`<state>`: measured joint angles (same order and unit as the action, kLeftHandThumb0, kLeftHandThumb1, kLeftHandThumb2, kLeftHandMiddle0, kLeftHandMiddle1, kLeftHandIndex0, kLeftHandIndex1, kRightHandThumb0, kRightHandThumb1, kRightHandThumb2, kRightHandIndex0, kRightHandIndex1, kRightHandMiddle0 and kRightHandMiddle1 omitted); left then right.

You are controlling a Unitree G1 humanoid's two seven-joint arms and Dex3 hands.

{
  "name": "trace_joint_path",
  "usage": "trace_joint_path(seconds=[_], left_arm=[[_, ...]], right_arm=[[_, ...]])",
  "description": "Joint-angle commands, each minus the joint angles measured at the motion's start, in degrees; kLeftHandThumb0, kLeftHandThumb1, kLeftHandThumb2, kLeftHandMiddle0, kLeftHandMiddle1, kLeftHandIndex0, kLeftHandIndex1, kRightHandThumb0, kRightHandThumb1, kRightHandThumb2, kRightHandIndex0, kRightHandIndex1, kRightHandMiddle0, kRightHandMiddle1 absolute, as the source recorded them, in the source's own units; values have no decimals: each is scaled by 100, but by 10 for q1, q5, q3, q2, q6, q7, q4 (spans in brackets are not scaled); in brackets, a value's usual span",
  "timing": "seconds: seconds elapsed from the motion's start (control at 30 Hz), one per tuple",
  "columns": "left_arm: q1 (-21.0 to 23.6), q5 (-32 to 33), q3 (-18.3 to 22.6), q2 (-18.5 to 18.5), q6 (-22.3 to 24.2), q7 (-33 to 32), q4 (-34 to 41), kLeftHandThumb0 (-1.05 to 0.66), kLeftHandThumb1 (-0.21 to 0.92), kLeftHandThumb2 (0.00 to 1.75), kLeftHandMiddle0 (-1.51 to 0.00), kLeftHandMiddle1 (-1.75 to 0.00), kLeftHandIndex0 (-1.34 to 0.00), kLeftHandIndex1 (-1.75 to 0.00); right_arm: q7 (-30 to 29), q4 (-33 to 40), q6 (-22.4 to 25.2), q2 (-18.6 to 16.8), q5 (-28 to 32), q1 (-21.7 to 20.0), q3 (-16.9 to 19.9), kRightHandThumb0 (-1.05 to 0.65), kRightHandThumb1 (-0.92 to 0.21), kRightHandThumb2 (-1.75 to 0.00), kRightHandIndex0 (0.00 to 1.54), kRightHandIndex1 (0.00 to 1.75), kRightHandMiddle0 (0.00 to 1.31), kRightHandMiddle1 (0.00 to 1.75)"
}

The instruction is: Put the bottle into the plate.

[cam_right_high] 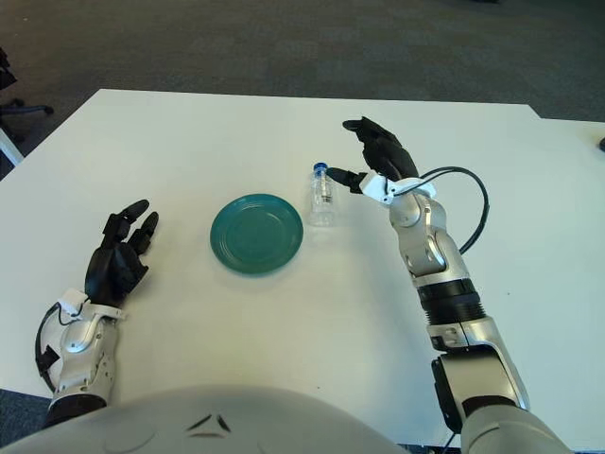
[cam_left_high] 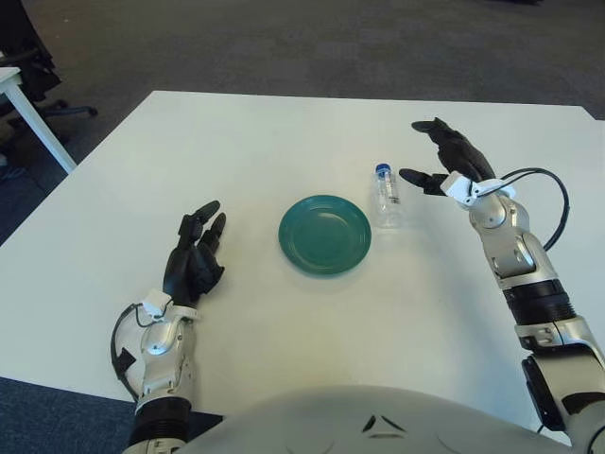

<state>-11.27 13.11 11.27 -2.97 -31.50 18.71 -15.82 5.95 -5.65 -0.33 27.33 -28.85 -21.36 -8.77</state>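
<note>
In the left eye view you have a white table standing on dark grey carpet, with part of a second white table and a dark chair base at the far left edge. The green plate sits mid-table, and the clear bottle with its blue cap lies on its side just to the plate's right, apart from its rim. Your right hand hovers beside the bottle's right side, fingers spread and gripping nothing (the thumb tip points toward the cap). Your left hand shows left of the plate, well apart, fingers loosely extended and empty.

In the right eye view the neighbouring table is almost cut out of sight, with only a sliver at the left edge. Here the right hand has its thumb tip very near the bottle; you cannot tell whether they touch.
</note>
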Motion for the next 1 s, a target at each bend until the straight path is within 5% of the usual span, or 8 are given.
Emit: trace_joint_path(seconds=[0.0, 0.47, 0.97], left_arm=[[-12, 1, -11, 22, 5, -8, -27, -90, 92, 97, -29, 0, 0, -74], [-13, -5, -18, 26, 4, -16, -26, -90, 92, 97, -29, 0, 0, -74], [-16, -7, -21, 27, 2, -19, -23, -90, 92, 97, -29, 0, 0, -74]], right_arm=[[12, -25, -46, 33, -20, -22, -16, -105, -92, -50, 19, 0, 0, 71], [15, -141, -194, 81, -42, -78, -54, -105, -92, -50, 19, 0, 0, 76], [-68, -239, -333, 116, -140, -129, -102, -100, -92, -34, 20, 1, 0, 74]])
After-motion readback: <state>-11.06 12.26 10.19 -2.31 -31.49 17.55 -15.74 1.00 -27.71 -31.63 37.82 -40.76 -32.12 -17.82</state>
